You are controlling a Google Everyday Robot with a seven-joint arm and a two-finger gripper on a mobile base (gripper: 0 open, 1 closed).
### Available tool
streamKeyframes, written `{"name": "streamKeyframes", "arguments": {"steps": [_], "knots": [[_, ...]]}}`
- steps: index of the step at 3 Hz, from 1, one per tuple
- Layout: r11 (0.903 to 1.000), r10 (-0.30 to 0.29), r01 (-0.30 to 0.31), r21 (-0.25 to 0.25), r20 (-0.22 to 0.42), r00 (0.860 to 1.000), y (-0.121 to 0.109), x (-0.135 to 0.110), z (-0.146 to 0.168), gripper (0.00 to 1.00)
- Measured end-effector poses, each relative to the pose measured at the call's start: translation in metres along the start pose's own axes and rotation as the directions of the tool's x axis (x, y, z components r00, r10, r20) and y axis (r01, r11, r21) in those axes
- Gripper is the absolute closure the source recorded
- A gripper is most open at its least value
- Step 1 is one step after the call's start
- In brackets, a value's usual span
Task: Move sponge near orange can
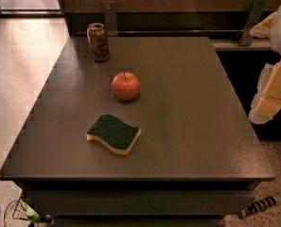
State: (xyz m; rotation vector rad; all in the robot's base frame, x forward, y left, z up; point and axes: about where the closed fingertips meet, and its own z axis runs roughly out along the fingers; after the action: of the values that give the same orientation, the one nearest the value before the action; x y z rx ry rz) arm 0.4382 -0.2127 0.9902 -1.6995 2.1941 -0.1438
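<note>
I see the dark table (192,103) filling the view, with my gripper (271,96) hanging past its right edge, touching nothing; I can't make out whether it is spread or closed. Well left of the gripper lies the sponge (114,133), green side up. The orange can (98,42) stands upright farther left at the back, with the apple (126,86) between them.
</note>
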Motion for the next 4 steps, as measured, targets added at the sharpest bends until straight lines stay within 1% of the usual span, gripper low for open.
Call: {"name": "streamKeyframes", "arguments": {"steps": [1,2,3,4], "knots": [[1.0,0.0,0.0,0.0,0.0,1.0,0.0,0.0,0.0,0.0],[1.0,0.005,-0.005,0.005,0.049,0.999,0.005,-0.005,0.005,0.0],[1.0,-0.004,0.004,-0.001,0.256,0.967,0.036,-0.012,0.052,0.0],[0.9999,0.0,0.006,-0.013,0.427,0.904,0.044,-0.039,0.074,0.0]]}}
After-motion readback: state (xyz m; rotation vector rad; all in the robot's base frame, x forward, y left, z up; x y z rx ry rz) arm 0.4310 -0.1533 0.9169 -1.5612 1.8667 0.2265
